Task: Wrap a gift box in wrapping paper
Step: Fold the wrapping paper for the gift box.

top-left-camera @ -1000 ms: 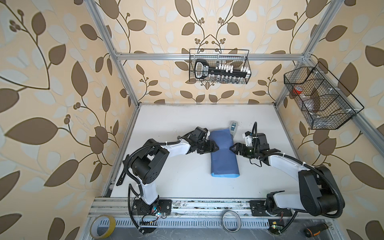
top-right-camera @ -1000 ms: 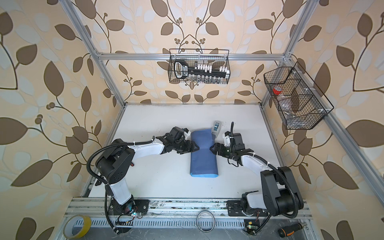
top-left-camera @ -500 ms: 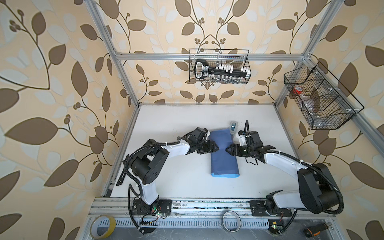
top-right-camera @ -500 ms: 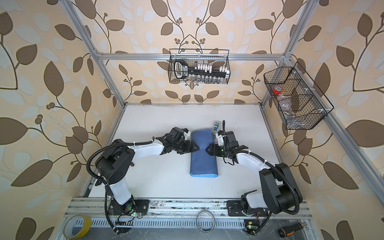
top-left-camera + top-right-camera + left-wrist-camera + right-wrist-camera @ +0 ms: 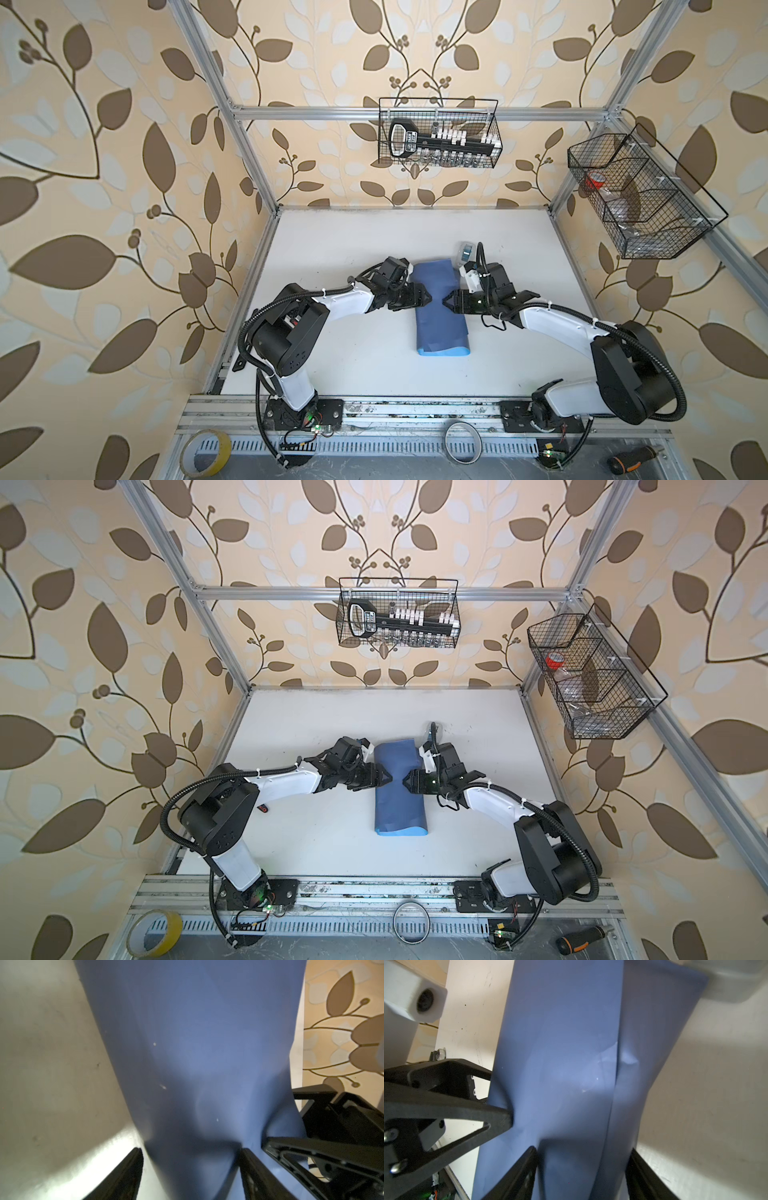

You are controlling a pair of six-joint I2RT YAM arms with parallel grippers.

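Note:
The wrapping paper [image 5: 442, 316] [image 5: 399, 800] lies folded into a long slate-blue bundle at mid-table, its light blue face showing at the near end. The gift box is hidden under it; only a bulge shows. My left gripper [image 5: 428, 297] [image 5: 388, 778] meets the bundle's left side. In the left wrist view its fingertips [image 5: 190, 1150] flank the covered bulge, against the paper [image 5: 197, 1053]. My right gripper [image 5: 446, 300] [image 5: 407, 780] faces it from the right side. Its fingertips [image 5: 583, 1150] also touch both sides of the paper [image 5: 560, 1053]. One left finger [image 5: 506, 1120] dents the paper's edge.
A small grey-white tape dispenser [image 5: 466, 252] stands just beyond the right gripper. Wire baskets hang on the back wall [image 5: 438, 133] and the right wall [image 5: 640, 199]. A yellow tape roll [image 5: 205, 453], a clear ring [image 5: 462, 440] and a screwdriver [image 5: 631, 461] lie on the front ledge.
My right gripper has moved left onto the bundle's right side and its jaws have narrowed around the paper. The left arm and the bundle have shifted slightly left.

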